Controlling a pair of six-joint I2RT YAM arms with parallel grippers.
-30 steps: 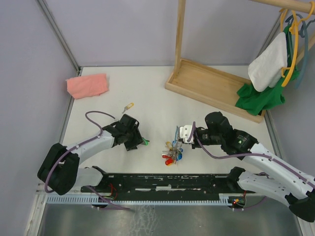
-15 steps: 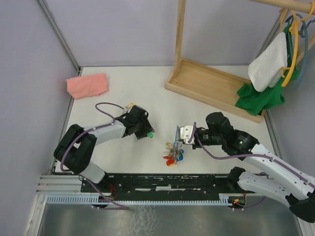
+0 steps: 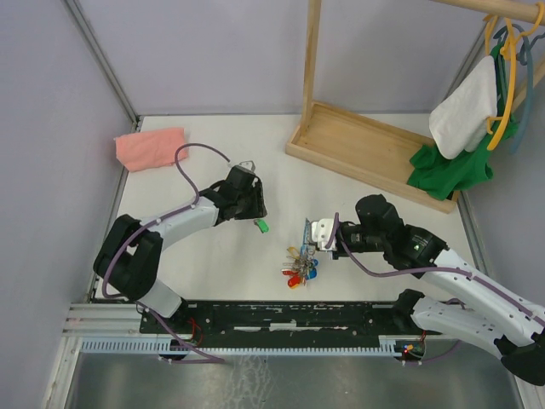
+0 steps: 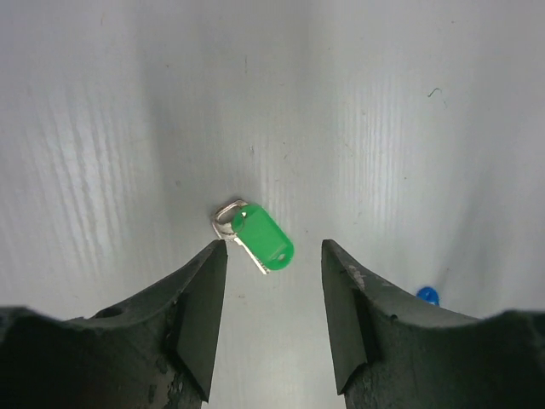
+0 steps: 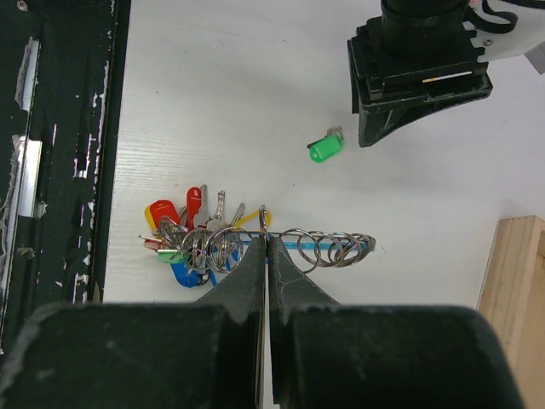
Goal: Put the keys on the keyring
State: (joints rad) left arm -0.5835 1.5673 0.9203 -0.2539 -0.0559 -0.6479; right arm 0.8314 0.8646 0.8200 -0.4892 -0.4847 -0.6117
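Left wrist view: left gripper (image 4: 273, 256) jaws half open, empty, straddling the green-head key (image 4: 266, 237), which lies flat on the table (image 4: 409, 128). Best descend straight and pinch the plastic head. Right gripper (image 5: 266, 243) jaws shut on the keyring (image 5: 328, 247), seemingly clamping the wire.

Bright, even, diffuse light fills all three views. Around the green key (image 4: 266, 241) the white table (image 4: 409, 128) shows pale vertical streaks of glare, and the key casts only a faint shadow just beside it. Below the key, the fingers (image 4: 200, 315) of the left gripper (image 4: 274, 245) look dark and slightly soft. In the right wrist view, well below the key, the right gripper (image 5: 266, 240) is a blurred dark mass.
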